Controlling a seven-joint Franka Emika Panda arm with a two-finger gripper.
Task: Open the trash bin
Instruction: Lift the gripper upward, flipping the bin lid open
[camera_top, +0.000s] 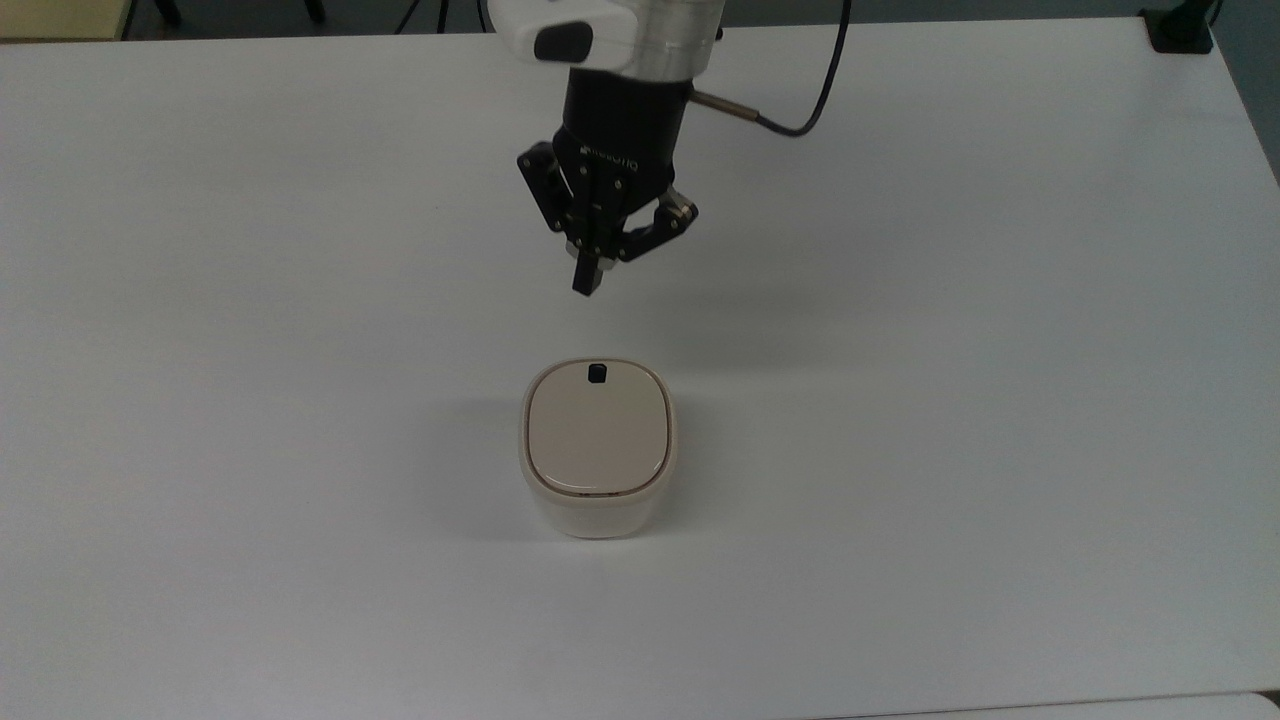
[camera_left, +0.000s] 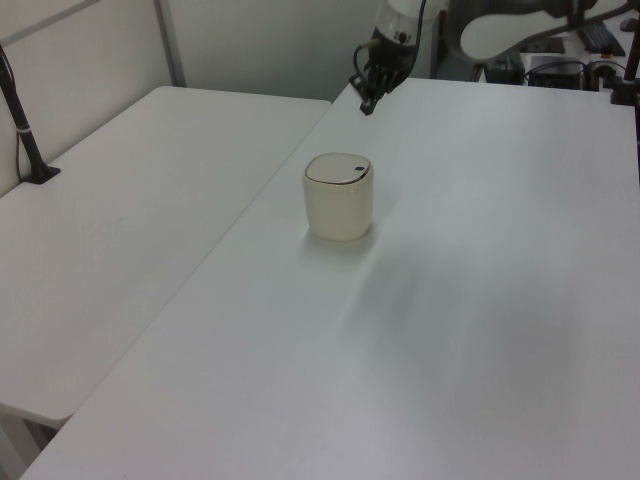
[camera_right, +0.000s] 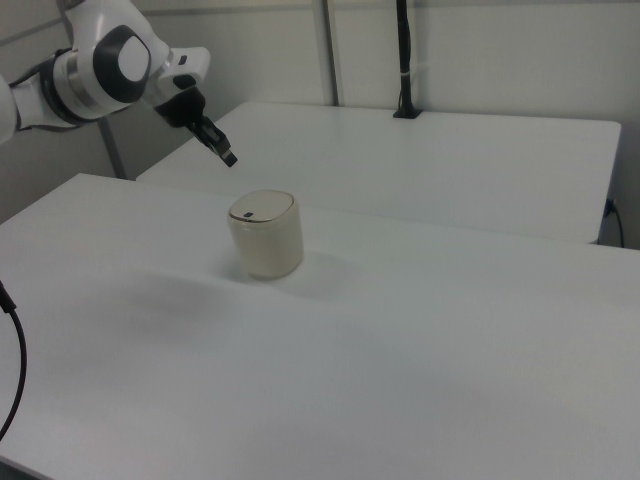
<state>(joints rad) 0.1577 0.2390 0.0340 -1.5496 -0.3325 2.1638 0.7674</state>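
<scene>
Currently the pincer (camera_top: 588, 283) is hanging with its fingers pressed together, holding nothing, well above the counter (camera_top: 1000, 400). Seen from the top view, the trash bin (camera_top: 598, 447) is sitting nearer than it, almost straight below, lid flat. Its black button (camera_top: 597, 372) is lying at the lid's far edge. Whether the latch is released is hard to make out.
</scene>
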